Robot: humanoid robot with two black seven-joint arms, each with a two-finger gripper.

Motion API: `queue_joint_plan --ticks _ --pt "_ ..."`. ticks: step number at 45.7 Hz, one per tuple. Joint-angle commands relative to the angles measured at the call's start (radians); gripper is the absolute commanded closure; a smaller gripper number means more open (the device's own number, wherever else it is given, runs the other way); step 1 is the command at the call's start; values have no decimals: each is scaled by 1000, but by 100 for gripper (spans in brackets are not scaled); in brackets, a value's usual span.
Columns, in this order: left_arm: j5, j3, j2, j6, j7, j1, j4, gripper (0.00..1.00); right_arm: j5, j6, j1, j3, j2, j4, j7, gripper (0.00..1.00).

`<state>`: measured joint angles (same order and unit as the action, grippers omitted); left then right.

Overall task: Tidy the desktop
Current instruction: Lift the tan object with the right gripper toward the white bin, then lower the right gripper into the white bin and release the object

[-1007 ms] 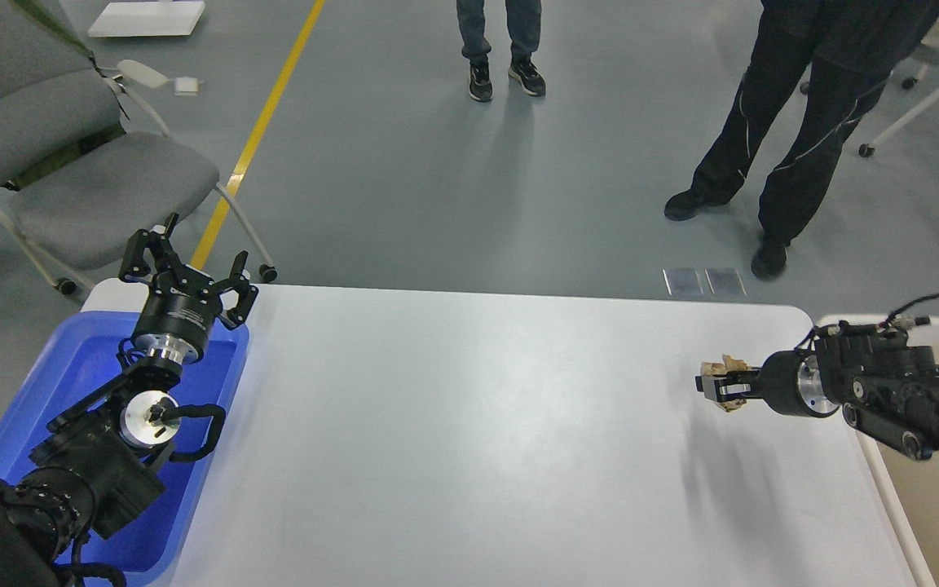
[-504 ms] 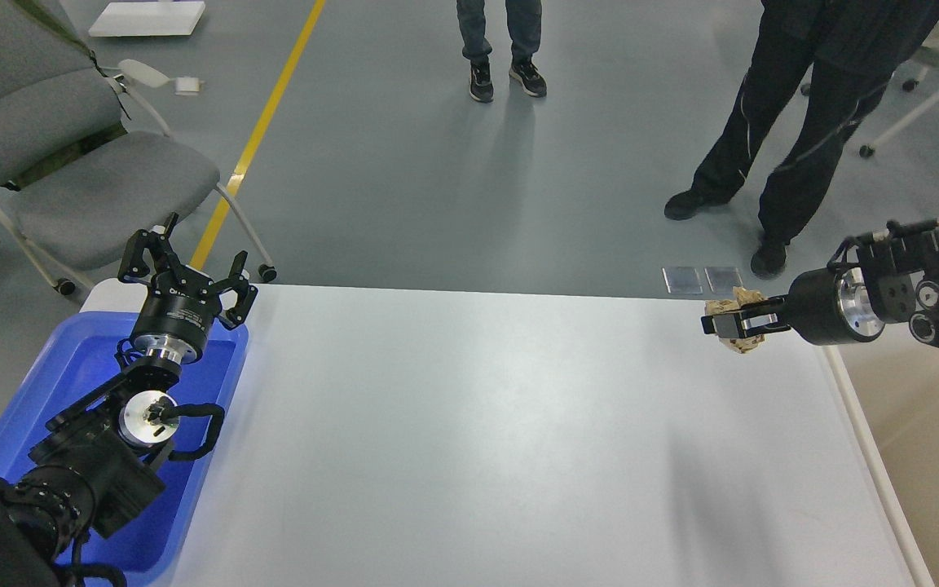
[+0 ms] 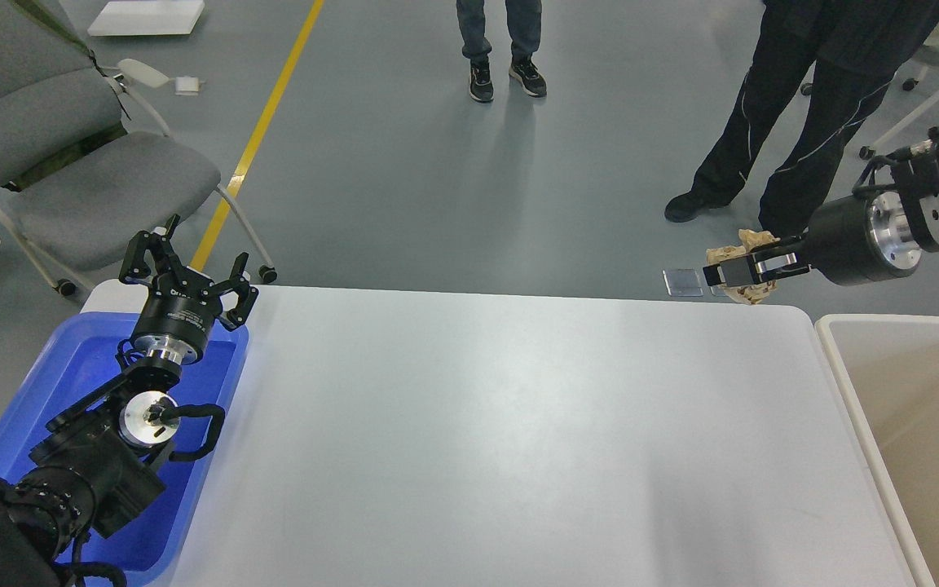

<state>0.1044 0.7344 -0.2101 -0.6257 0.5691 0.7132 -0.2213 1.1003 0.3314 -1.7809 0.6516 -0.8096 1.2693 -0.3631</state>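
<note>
My right pincer [image 3: 732, 273] is clamped on a crumpled tan wad of paper [image 3: 748, 266], held up in the air past the far right corner of the large smooth white rectangular table [image 3: 502, 424]. The table itself, the thing I am tidying, fills the middle of the view and shows nothing lying on it. I judge the wad to be very light, soft and crushable, not slippery and not fragile; a pinch across its bulk, as now, should hold it, though a loose fold could tear or slip if I only caught an edge. Compared with a second ago, the right arm has lifted and drawn back toward the far right: the wad was low over the right part of the table then, and it now hangs beyond the far edge, while the open beige plastic bin [image 3: 844, 359] to the right of the table has come into plain view. My left pincer [image 3: 184, 273] stands open and empty above the far end of the blue plastic tray [image 3: 54, 383] on the left, unchanged from before.
</note>
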Motion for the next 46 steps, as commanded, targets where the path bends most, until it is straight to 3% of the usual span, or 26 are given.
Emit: queue_joint_plan --ticks 1,16,20,32,46 --pt "0 0 0 0 0 0 0 0 -8 -11 63 -21 -82 -59 1 100" --pt "0 0 0 0 0 0 -1 0 -252 -103 356 -101 -299 -237 -2 100" --pt "0 0 0 0 0 0 -1 0 -338 -149 466 -125 -312 -306 -3 100" --pt "0 -1 0 0 0 0 0 0 -628 -224 851 -319 -177 -540 -2 100" --pt "0 0 0 0 0 0 -1 0 -844 -226 1173 -549 114 -987 3 100"
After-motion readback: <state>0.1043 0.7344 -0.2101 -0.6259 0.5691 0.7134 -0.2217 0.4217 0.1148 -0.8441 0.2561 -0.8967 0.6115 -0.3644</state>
